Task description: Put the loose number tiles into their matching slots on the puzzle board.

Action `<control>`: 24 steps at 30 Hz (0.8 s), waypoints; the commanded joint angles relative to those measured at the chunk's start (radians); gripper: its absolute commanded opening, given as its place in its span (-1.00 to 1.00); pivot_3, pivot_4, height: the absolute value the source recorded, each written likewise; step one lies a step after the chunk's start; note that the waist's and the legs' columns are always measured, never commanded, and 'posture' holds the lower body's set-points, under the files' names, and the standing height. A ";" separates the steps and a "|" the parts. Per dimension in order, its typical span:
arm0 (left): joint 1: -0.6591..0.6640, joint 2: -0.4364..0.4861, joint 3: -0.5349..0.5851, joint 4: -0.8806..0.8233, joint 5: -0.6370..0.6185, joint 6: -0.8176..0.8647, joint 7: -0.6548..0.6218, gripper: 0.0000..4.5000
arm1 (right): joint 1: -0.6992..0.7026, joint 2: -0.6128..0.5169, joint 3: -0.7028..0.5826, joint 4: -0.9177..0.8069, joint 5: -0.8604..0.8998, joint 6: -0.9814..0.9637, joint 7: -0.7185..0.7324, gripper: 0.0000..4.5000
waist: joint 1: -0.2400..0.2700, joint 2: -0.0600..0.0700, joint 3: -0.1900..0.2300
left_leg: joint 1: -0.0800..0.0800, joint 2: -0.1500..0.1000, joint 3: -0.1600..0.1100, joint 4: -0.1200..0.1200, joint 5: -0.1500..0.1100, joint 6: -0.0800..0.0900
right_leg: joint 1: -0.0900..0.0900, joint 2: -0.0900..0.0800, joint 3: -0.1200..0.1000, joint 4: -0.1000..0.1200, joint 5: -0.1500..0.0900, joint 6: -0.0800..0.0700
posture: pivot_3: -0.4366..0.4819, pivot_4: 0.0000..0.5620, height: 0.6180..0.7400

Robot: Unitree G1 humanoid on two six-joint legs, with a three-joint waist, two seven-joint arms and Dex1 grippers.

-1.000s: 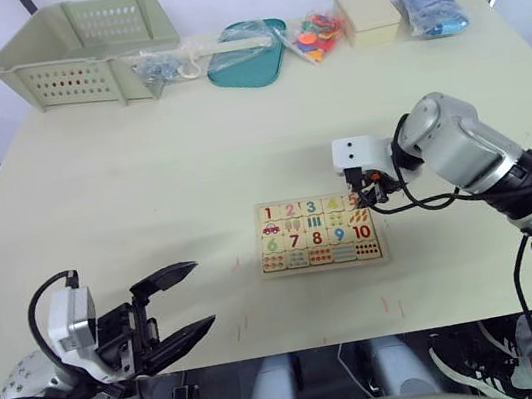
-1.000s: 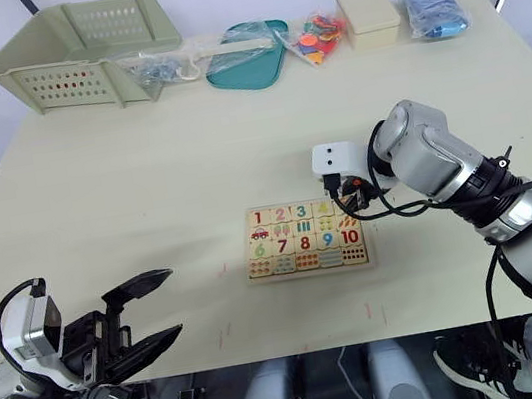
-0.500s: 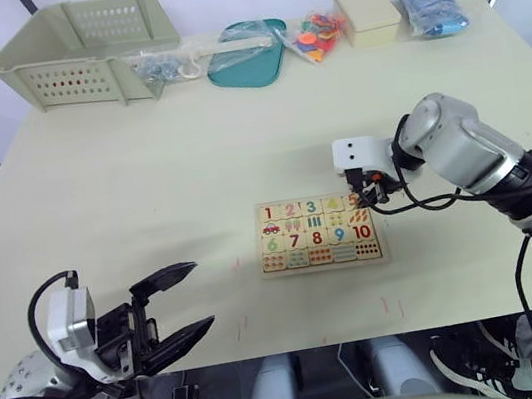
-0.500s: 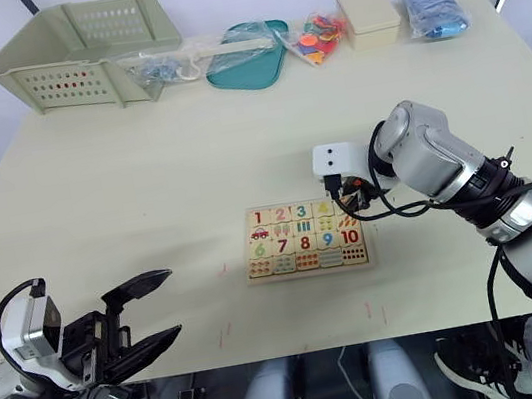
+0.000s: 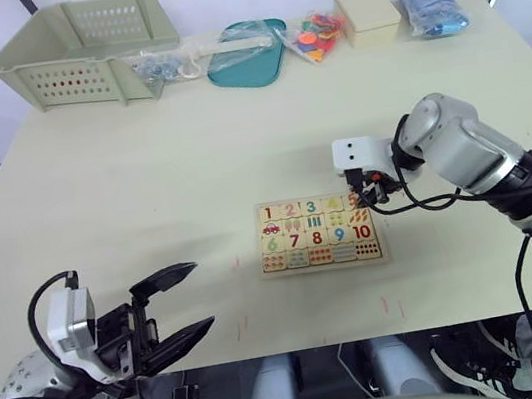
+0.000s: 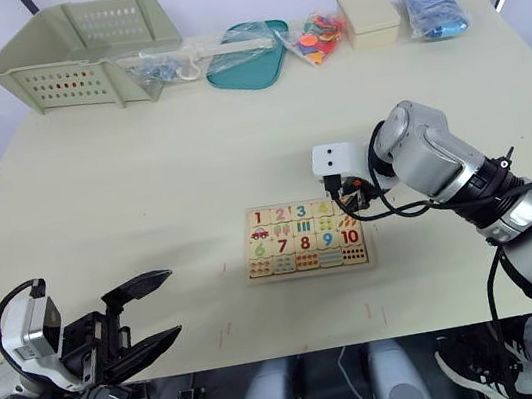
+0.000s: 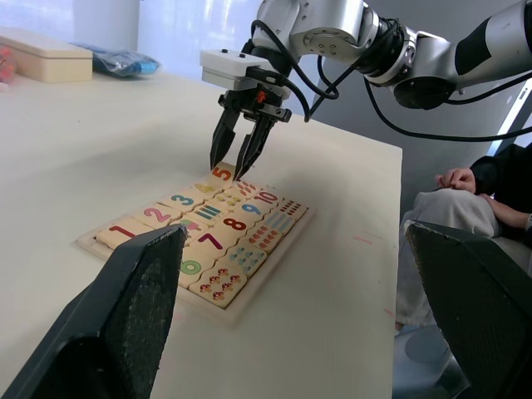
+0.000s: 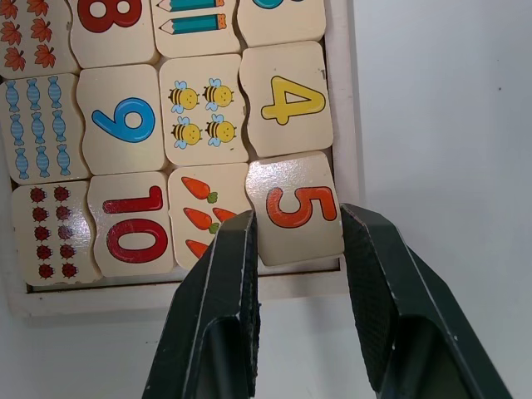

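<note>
While the puzzle board (image 5: 318, 232) lies flat near the middle of the pale surface (image 5: 141, 179), the right end effector (image 7: 242, 148) points down at the board's far right corner, its 2 black fingers slightly apart on either side of the tile marked 5 (image 8: 295, 208). In the right wrist view that orange-red 5 tile sits in the corner slot of the number row, slightly askew, with the fingers (image 8: 224, 291) flanking it; whether they touch its edges cannot be told. Next to it in the same row is the yellow 4 tile (image 8: 287, 100), and the head views show the 1 (image 5: 268, 213), 2 (image 5: 290, 210) and 3 (image 5: 311, 208) tiles filling the rest of that row along the board's far edge. Beside the 5 tile lie a carrot picture tile (image 8: 204, 216) and the red 10 tile (image 8: 133, 226).

The left end effector (image 5: 177, 310) hovers over the near left part of the surface, well apart from the board, with its 2 fingers spread wide and nothing between them.

Along the far edge of the surface stand a pale green basket (image 5: 81, 52), a teal tray (image 5: 243, 56), a bag of coloured pieces (image 5: 313, 35), a cream box (image 5: 366, 11) and a blue packet (image 5: 430, 6). In the left wrist view a person (image 7: 470, 179) sits beyond the surface's edge.
</note>
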 commanded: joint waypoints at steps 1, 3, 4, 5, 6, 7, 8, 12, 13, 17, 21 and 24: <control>-0.002 0.007 0.020 -0.010 -0.015 -0.009 -0.007 1.00 | 0.000 -0.009 -0.006 -0.015 -0.004 -0.008 0.003 -0.61 | 0.000 0.000 0.000 | 0.000 0.000 0.000 0.000 0.000 0.000 | 0.000 0.000 0.000 0.000 0.000 0.000 | -0.05 -0.47 1.00; -0.006 0.007 0.017 -0.007 -0.013 -0.008 -0.006 1.00 | 0.000 -0.009 -0.006 -0.015 -0.004 -0.007 0.003 -0.61 | 0.000 0.000 0.000 | 0.000 0.000 0.000 0.000 0.000 0.000 | 0.000 0.000 0.000 0.000 0.000 0.000 | -0.05 -0.47 1.00; -0.007 0.007 0.017 -0.007 -0.013 -0.008 -0.006 1.00 | 0.001 -0.010 -0.006 -0.017 -0.004 -0.006 0.003 -0.61 | 0.000 0.000 0.000 | 0.000 0.000 0.000 0.000 0.000 0.000 | 0.000 0.000 0.000 0.000 0.000 0.000 | -0.05 -0.47 1.00; -0.008 0.006 0.017 -0.007 -0.013 -0.008 -0.005 1.00 | 0.001 -0.010 -0.006 -0.019 -0.004 -0.006 0.003 -0.61 | 0.000 0.000 0.000 | 0.000 0.000 0.000 0.000 0.000 0.000 | 0.000 0.000 0.000 0.000 0.000 0.000 | -0.05 -0.47 1.00; -0.009 0.006 0.017 -0.008 -0.012 -0.007 -0.005 1.00 | 0.002 -0.011 -0.007 -0.020 -0.004 -0.005 0.003 -0.61 | 0.000 0.000 0.000 | 0.000 0.000 0.000 0.000 0.000 0.000 | 0.000 0.000 0.000 0.000 0.000 0.000 | -0.05 -0.47 1.00; -0.009 0.006 0.017 -0.008 -0.012 -0.007 -0.004 1.00 | 0.002 -0.012 -0.006 -0.022 -0.005 -0.004 0.003 -0.61 | 0.000 0.000 0.000 | 0.000 0.000 0.000 0.000 0.000 0.000 | 0.000 0.000 0.000 0.000 0.000 0.000 | -0.05 -0.47 1.00; -0.009 0.006 0.017 -0.009 -0.012 -0.006 -0.004 1.00 | 0.002 -0.012 -0.006 -0.022 -0.005 -0.004 0.003 -0.61 | 0.000 0.000 0.000 | 0.000 0.000 0.000 0.000 0.000 0.000 | 0.000 0.000 0.000 0.000 0.000 0.000 | -0.05 -0.47 1.00; -0.009 0.007 0.015 -0.017 -0.014 -0.002 0.002 1.00 | 0.002 -0.014 -0.006 -0.024 -0.005 -0.002 0.005 -0.61 | 0.000 0.000 0.000 | 0.000 0.000 0.000 0.000 0.000 0.000 | 0.000 0.000 0.000 0.000 0.000 0.000 | -0.05 -0.47 1.00; -0.009 0.007 0.016 -0.018 -0.015 -0.001 0.003 1.00 | 0.002 -0.015 -0.005 -0.025 -0.005 -0.002 0.005 -0.61 | 0.000 0.000 0.000 | 0.000 0.000 0.000 0.000 0.000 0.000 | 0.000 0.000 0.000 0.000 0.000 0.000 | -0.05 -0.47 1.00; -0.010 0.010 0.016 -0.027 -0.017 0.005 0.009 1.00 | 0.003 -0.014 -0.005 -0.024 -0.005 -0.002 0.005 -0.61 | 0.000 0.000 0.000 | 0.000 0.000 0.000 0.000 0.000 0.000 | 0.000 0.000 0.000 0.000 0.000 0.000 | -0.05 -0.47 1.00; -0.007 0.011 0.019 -0.027 -0.019 0.006 0.007 1.00 | 0.003 -0.012 -0.005 -0.024 -0.005 -0.001 0.003 -0.61 | 0.000 0.000 0.000 | 0.000 0.000 0.000 0.000 0.000 0.000 | 0.000 0.000 0.000 0.000 0.000 0.000 | -0.05 -0.47 1.00; -0.006 0.012 0.020 -0.028 -0.020 0.006 0.007 1.00 | 0.002 -0.011 -0.005 -0.022 -0.005 -0.002 0.002 -0.61 | 0.000 0.000 0.000 | 0.000 0.000 0.000 0.000 0.000 0.000 | 0.000 0.000 0.000 0.000 0.000 0.000 | -0.05 -0.47 1.00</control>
